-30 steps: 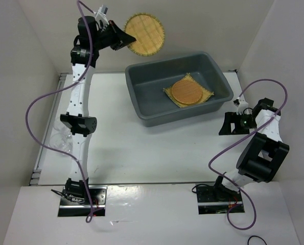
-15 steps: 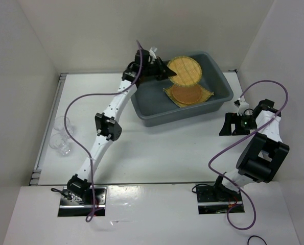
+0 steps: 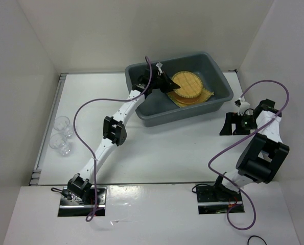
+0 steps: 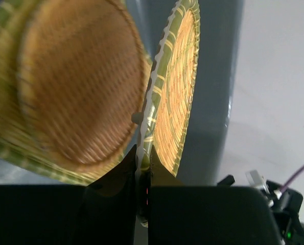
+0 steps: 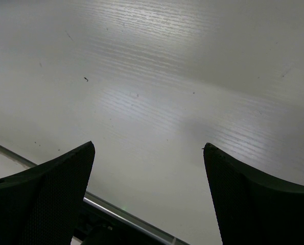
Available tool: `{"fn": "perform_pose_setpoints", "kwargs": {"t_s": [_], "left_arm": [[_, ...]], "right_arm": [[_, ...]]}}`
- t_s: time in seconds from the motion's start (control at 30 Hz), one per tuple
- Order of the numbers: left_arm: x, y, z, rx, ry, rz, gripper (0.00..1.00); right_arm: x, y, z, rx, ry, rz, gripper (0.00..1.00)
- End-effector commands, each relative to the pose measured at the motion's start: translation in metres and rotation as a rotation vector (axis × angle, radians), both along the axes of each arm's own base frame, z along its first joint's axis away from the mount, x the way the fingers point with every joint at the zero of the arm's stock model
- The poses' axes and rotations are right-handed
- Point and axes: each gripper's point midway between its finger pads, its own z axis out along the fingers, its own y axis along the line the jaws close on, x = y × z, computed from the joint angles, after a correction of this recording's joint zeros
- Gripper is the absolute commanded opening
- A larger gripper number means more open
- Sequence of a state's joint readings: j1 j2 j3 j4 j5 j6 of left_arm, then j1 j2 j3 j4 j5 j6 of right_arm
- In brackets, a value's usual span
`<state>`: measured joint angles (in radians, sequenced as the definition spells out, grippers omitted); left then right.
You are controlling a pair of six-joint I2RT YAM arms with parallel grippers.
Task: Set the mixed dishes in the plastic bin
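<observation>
Upper centre, overhead view: the left gripper (image 3: 168, 86), clamped on the edge of the yellow round mat (image 3: 188, 84), holds it over the orange mat (image 3: 184, 97) and square mat (image 3: 206, 95) inside the plastic bin (image 3: 141, 111). At right, the right gripper (image 3: 233, 124) hangs with jaws spread, grasping nothing. Two clear cups (image 3: 63, 124) stand at far left.

White table (image 3: 167, 153), grey plastic bin (image 3: 182, 116), two clear cups (image 3: 62, 124) at left

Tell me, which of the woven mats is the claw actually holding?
The round yellow mat, pinched by its rim in the left claw over the grey bin. The round orange mat lies loose on the square yellow mat inside the bin.
</observation>
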<state>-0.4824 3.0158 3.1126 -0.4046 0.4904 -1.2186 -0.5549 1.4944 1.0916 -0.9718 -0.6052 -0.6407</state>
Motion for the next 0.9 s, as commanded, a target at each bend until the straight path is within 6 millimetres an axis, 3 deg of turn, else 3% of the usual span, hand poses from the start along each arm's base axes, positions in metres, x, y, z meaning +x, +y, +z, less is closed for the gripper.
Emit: {"fn": "perform_pose_setpoints", "kwargs": {"t_s": [0.0,0.07,0.13,0.3,0.43,0.47,0.57,0.73,0.8,0.87], "left_arm": [[0.013,-0.001,0.01,-0.079,-0.042,0.031,0.02],[0.014,-0.002,0.004,-0.078,-0.041,0.031,0.03],[0.017,-0.002,-0.009,-0.082,-0.013,0.046,0.12],[0.015,-0.008,-0.012,-0.089,-0.013,0.049,0.3],[0.015,-0.007,-0.006,-0.088,-0.031,0.045,0.64],[0.014,-0.008,-0.006,-0.09,-0.03,0.036,0.77],[0.012,-0.009,0.003,-0.097,-0.053,0.023,0.97],[-0.006,-0.024,0.008,-0.13,-0.024,-0.044,1.0],[-0.008,-0.024,0.004,-0.116,-0.015,-0.055,1.0],[-0.011,-0.019,0.015,-0.07,-0.045,-0.06,1.0]], "right_arm": [[0.003,-0.003,0.003,-0.012,-0.031,0.0,0.91],[0.001,-0.005,0.003,-0.011,-0.027,-0.003,0.91],[0.003,-0.008,0.003,-0.003,-0.03,-0.012,0.91],[0.001,-0.016,0.001,-0.002,-0.026,-0.032,0.91],[-0.002,-0.017,-0.002,0.008,-0.011,-0.043,0.91],[-0.002,-0.016,-0.001,0.016,-0.016,-0.042,0.91],[-0.002,-0.017,-0.003,0.016,-0.013,-0.033,0.91],[-0.003,-0.014,-0.005,0.03,-0.007,-0.024,0.91],[-0.001,-0.016,-0.003,0.025,-0.014,-0.024,0.91],[-0.001,-0.016,-0.003,0.025,-0.014,-0.024,0.91]]}}
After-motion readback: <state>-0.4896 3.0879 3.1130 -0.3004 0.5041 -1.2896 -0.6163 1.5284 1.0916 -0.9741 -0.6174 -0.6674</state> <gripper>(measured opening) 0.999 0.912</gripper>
